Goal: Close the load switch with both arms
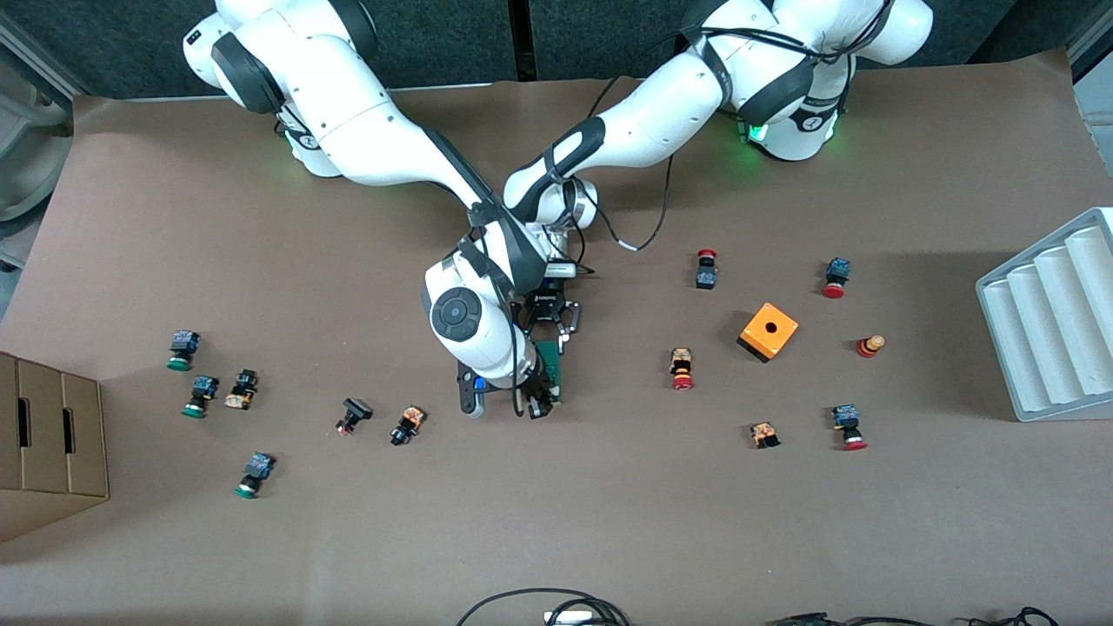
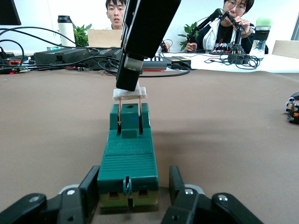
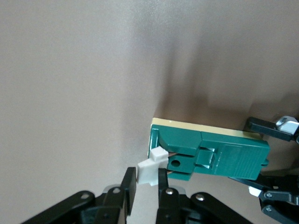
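While both arms lean in over the middle of the brown worktop [image 1: 609, 522], the load switch [image 1: 549, 369] lies flat there — a narrow green block, its long axis running toward and away from the front camera. The left tool [image 2: 130, 196] sits low at the end of the block farther from that camera, its black fingers [image 2: 88, 186] standing open along the two long sides, so it is not clamped on the green body. At the end nearer the camera the small white handle [image 3: 150, 169] stands raised above the block on thin metal legs, and the right tool [image 3: 142, 186] comes down on it from above, its fingers [image 3: 127, 183] drawn in narrow and pinching the white piece between them.

Scattered about are small push buttons: green-capped ones [image 1: 183, 349] toward the right arm's end of the worktop, red-capped ones [image 1: 683, 369] toward the left arm's end. An orange cube with a hole [image 1: 768, 331] rests among the red-capped ones, well apart from the switch. A cardboard box [image 1: 48, 443] sits at the edge on the right arm's end — and a pale grey ribbed tray [image 1: 1056, 317] at the edge on the left arm's end. In the left wrist view, two seated people [image 2: 117, 14] are at a cluttered desk past the worktop.
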{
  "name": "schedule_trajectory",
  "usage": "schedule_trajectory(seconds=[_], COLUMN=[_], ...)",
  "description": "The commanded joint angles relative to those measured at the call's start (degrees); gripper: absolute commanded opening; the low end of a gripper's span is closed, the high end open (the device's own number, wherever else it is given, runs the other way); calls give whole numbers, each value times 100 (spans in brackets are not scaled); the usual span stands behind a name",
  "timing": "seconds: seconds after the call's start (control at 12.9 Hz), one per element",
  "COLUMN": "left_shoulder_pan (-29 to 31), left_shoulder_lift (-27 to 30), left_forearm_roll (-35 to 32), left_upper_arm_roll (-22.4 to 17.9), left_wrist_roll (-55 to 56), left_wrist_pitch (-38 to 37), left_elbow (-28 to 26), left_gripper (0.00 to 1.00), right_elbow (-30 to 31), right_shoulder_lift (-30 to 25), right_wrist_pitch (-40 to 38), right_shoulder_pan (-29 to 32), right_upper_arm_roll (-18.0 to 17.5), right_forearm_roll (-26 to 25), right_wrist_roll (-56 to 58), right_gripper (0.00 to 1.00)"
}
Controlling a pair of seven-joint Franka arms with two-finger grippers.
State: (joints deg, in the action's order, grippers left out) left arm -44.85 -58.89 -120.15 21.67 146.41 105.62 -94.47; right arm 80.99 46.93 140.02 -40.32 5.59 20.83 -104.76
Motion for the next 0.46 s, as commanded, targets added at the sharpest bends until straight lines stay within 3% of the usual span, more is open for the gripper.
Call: schedule_trajectory(seconds=[0.0, 0.39], left_shoulder_pan=[-103, -103], left_shoulder_lift=[-140, -140], left_forearm_roll=[-35, -35], left_upper_arm_roll=[-67, -67], left_wrist_roll=[72, 72], left_wrist_pitch=[-24, -24], left_elbow=[165, 165], left_gripper=[66, 65], right_elbow=[-295, -347], right_shoulder_lift=[255, 352], right_wrist_pitch=[51, 69], right_shoulder_pan=[59, 68], right_upper_arm_roll=[-5, 30], right_forearm_roll=[71, 62], right_wrist_roll=[-44, -36], right_gripper=[25, 25])
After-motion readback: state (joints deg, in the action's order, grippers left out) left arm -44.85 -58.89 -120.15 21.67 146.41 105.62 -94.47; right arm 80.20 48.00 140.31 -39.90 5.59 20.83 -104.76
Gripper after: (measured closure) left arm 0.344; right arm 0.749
